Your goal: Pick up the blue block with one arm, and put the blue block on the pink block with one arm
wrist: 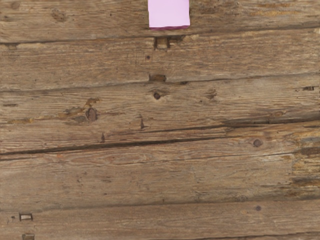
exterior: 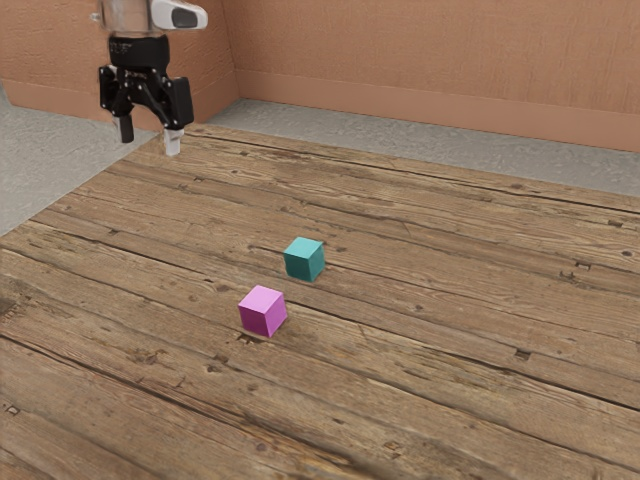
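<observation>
Exterior view, Dana: the gripper [exterior: 149,142] hung with jaws apart, nothing between them, well away from the pink block [exterior: 263,310], up toward that view's left.

Right, Sam, and the blue block [exterior: 303,259] sat on the wooden table [exterior: 450,300] just beside the pink block, behind it toward the exterior view's right, not touching. Wrist view caught the pink block [wrist: 169,14] from above, on the planks.

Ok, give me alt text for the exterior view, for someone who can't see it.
A black gripper hangs open and empty above a wooden table, at the exterior view's upper left. Near the table's middle sit a blue block and, nearer the camera, a pink block, close together but not touching.
</observation>
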Tool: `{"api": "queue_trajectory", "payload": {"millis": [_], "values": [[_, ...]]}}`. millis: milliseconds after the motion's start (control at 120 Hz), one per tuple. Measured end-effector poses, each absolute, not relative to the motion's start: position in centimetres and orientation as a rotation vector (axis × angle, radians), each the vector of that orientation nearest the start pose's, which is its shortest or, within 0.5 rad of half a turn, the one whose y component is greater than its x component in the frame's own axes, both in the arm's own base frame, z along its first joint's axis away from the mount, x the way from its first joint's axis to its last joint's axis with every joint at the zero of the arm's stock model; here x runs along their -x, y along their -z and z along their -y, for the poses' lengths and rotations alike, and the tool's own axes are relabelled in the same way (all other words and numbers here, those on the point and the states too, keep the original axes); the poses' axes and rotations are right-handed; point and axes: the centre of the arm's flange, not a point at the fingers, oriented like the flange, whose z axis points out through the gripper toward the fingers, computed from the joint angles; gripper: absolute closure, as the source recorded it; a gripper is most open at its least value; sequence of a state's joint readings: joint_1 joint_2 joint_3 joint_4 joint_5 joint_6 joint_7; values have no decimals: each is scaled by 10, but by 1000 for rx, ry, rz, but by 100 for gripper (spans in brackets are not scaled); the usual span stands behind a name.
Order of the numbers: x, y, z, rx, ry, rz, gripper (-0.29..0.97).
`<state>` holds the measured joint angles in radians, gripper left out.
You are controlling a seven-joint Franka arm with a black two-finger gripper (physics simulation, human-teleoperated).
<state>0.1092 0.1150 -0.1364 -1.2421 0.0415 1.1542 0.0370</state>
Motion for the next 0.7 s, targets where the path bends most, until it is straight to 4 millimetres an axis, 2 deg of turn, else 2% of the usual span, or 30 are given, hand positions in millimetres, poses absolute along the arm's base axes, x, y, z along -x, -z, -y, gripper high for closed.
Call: {"api": "queue_trajectory", "payload": {"millis": [208, 267, 392, 475, 533, 625, 700], "values": [[-560, -692, 9, 3111, -37, -121, 0], [-573, -682, 11, 3112, -17, -132, 0], [-621, -624, 7, 3123, -21, -141, 0], [-642, -599, 16, 3129, 9, -171, 0], [-659, -572, 21, 3134, 4, -190, 0], [-678, -535, 21, 3143, -7, -194, 0], [-690, -516, 21, 3146, 12, -198, 0]]}}
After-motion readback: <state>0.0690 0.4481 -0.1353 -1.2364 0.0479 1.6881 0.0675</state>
